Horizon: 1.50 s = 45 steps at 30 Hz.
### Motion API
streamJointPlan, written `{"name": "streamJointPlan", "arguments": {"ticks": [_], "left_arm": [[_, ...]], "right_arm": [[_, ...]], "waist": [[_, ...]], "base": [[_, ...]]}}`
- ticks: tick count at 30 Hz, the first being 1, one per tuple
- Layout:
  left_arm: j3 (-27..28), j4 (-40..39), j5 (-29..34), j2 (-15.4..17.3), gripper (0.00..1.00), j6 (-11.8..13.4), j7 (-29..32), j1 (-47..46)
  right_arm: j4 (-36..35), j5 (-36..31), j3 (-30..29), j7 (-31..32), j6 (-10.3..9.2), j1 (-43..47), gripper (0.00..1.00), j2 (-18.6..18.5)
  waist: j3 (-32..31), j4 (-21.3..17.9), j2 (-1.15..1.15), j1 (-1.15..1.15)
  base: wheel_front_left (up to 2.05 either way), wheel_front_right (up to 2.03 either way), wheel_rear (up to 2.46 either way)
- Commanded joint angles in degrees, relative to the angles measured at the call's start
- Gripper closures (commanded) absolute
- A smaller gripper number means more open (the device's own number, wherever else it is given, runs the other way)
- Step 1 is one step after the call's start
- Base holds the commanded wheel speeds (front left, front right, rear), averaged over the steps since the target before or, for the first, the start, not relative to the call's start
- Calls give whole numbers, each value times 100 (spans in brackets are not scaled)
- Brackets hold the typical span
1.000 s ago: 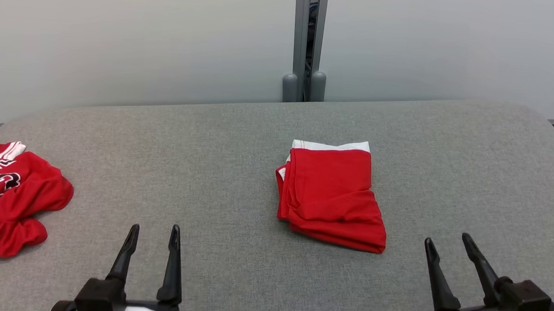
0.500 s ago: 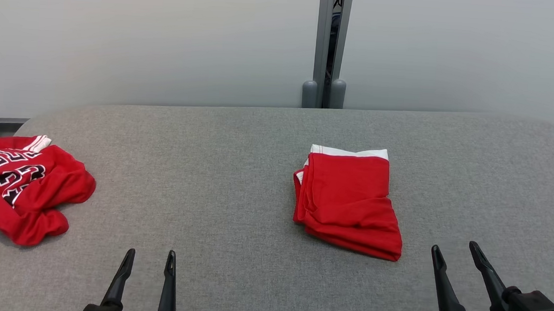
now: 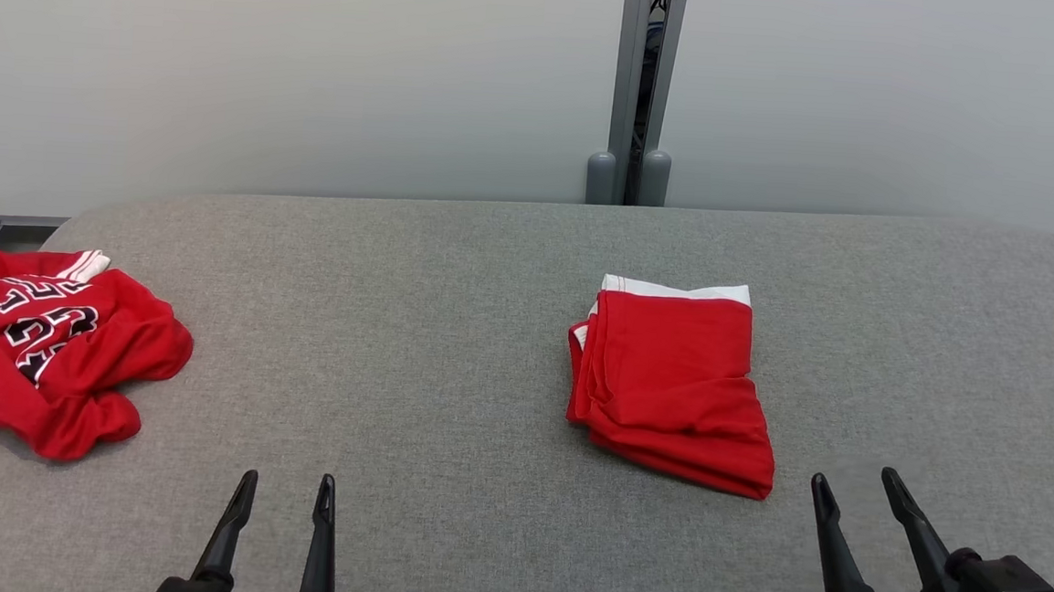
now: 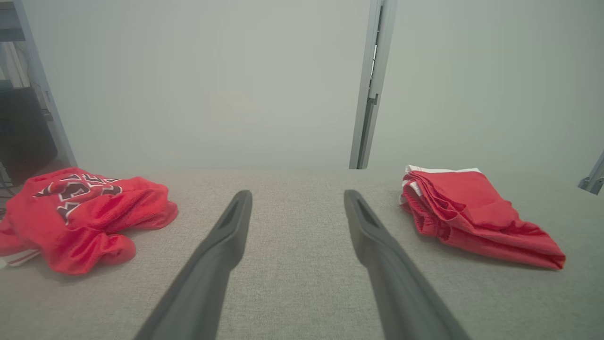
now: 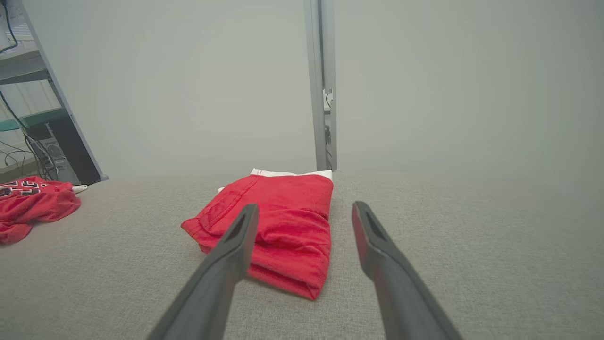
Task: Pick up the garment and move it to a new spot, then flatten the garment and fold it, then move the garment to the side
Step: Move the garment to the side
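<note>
See garment [image 3: 672,387] folded on table [image 3: 452,328], right of centre, white band at far edge, layered fold edges facing left, near right corner a bit loose and bulged. Note crumpled jersey [image 3: 39,348] at far left, well apart. Find left gripper [image 3: 287,478] low at near edge, jaws spread wide, holding nothing, aimed at bare table between the two reds. Find right gripper [image 3: 853,476] likewise spread and empty, near garment's near right corner, not touching; from right wrist, garment [image 5: 278,226] sits just ahead, partly behind the left finger. Judging fold as done, so probably on the move-to-side step; could equally be a start on jersey, cannot tell. For the move: use right gripper, closest. Come in low along table, slide one finger under all layers at the near right edge, pinch the whole stack, not just the top layer. Lift little, carry level and slow, or drag flat, to keep the fold shut. Bring left gripper to the left edge if the stack sags. Set down flat toward the right side, away from jersey, release only once resting.
</note>
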Motion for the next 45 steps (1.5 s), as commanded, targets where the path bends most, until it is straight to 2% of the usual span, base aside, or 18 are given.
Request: {"name": "streamJointPlan", "arguments": {"ticks": [1,4,10,13,18,23,30,41,42,43,44,45], "left_arm": [[38,11,48,10,0,-37,-23,13],[23,0,66,-1,0,-74,-23,-27],[-94,-50,127,-13,0,-150,-23,-207],[-178,-62,157,-13,0,-198,-23,-313],[-259,-95,230,-17,0,-277,-23,-562],[-373,-112,138,-19,0,-217,-23,-802],[-565,-73,92,-18,0,-182,-23,-1089],[-692,-51,58,-17,0,-146,-23,-1386],[-704,-45,52,-16,0,-142,-23,-1410],[-718,-38,47,-18,0,-137,-23,-1435],[-724,-34,44,-18,0,-130,-23,-1450],[-726,-27,40,-19,0,-121,-23,-1455]], "right_arm": [[70,112,45,-3,4,-69,0,-5],[256,478,93,-3,4,-219,0,34],[935,2426,115,-2,4,-903,0,102],[1361,3211,315,15,4,-1348,0,-107],[2162,4133,700,350,4,-2197,0,-500],[2920,4630,1080,854,4,-2980,0,-690],[3729,4932,1488,962,4,-3717,0,-810],[4206,5328,2194,1291,4,-4192,0,-743],[4232,5374,2267,1320,4,-4186,5,-715],[4226,5398,2349,1328,4,-4177,33,-690],[4209,5411,2419,1305,5,-4174,56,-671],[4174,5425,2504,1277,5,-4166,100,-669]], "waist": [[1,1,0,0],[35,3,0,0],[208,67,0,0],[347,151,0,0],[741,290,0,0],[1114,365,0,0],[1513,504,0,0],[1921,686,0,0],[1933,696,0,0],[1945,706,0,0],[1951,715,0,0],[1953,719,0,0]], "base": [[0,0,0],[0,0,0],[0,0,0],[0,0,0],[0,0,0],[0,0,0],[0,0,0],[0,0,0],[0,0,0],[0,0,0],[0,0,0],[0,0,0]]}}
